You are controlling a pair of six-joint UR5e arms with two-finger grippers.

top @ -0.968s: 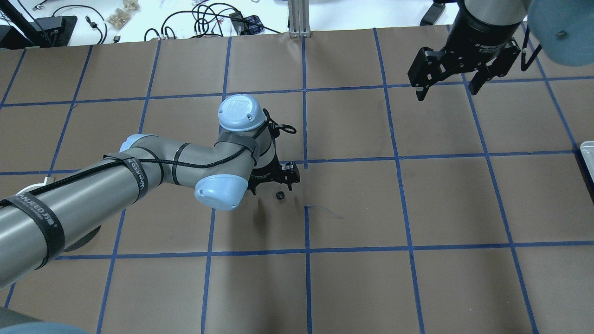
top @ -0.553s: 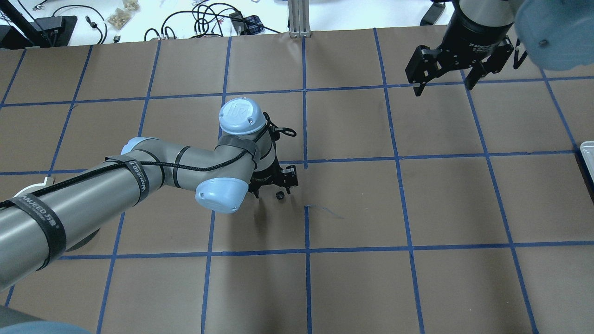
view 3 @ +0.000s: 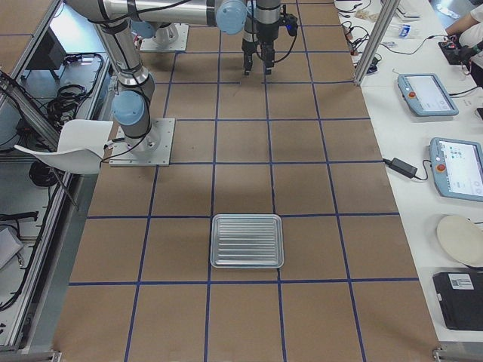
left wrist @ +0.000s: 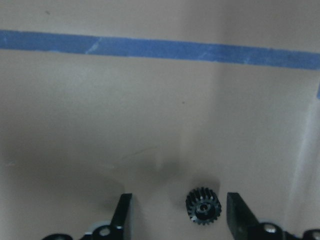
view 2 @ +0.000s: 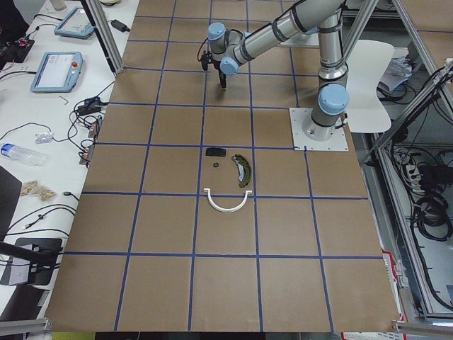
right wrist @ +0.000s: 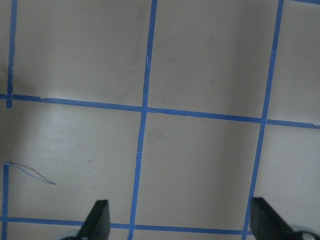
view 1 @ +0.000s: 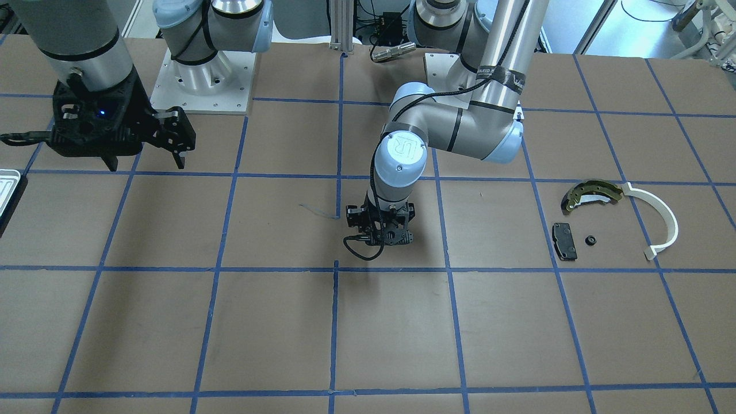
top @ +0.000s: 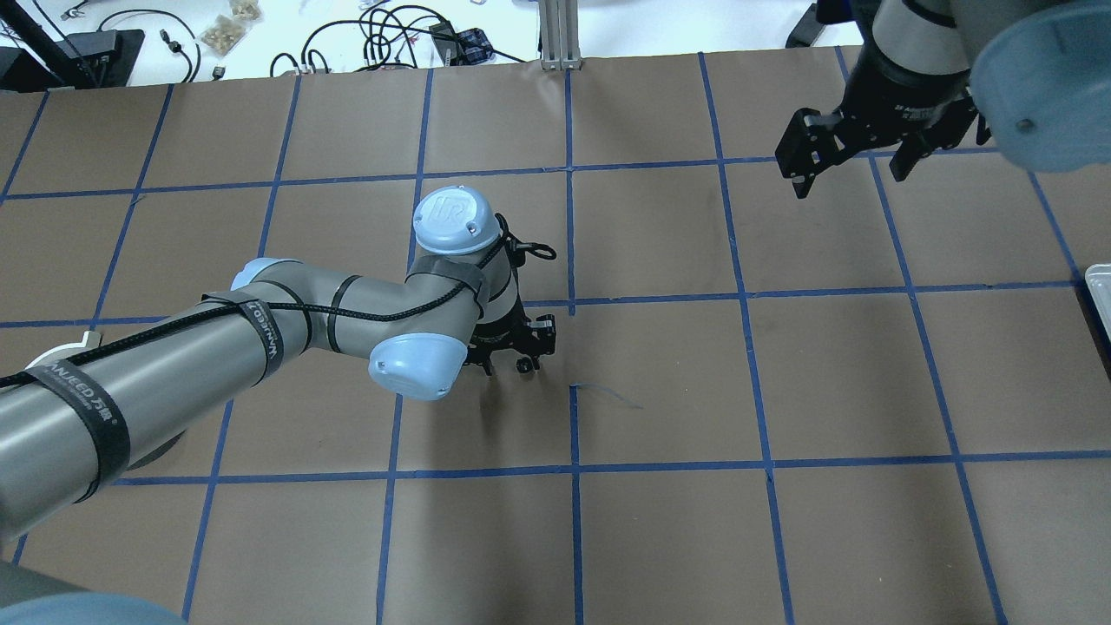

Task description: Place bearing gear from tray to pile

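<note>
A small black bearing gear [top: 523, 366] lies on the brown paper at the table's middle. My left gripper [top: 514, 365] is open and low over it. In the left wrist view the gear [left wrist: 203, 205] sits between the two fingers [left wrist: 122, 215], nearer the right one, untouched. My right gripper [top: 855, 161] is open and empty, high at the far right. The pale ribbed tray [view 3: 247, 240] holds nothing. The pile has an olive-gold brake shoe [view 1: 592, 192], a black brake pad [view 1: 564, 240], a white arc [view 1: 661, 221] and another small gear [view 1: 589, 240].
The tray's corner shows at the overhead view's right edge [top: 1101, 295]. A thin blue scribble [top: 608, 395] marks the paper just right of the gear. Cables and clutter lie beyond the table's far edge [top: 391, 35].
My left gripper has come down around the gear, which has stayed in place. My right gripper has barely moved at the far right, still open.
</note>
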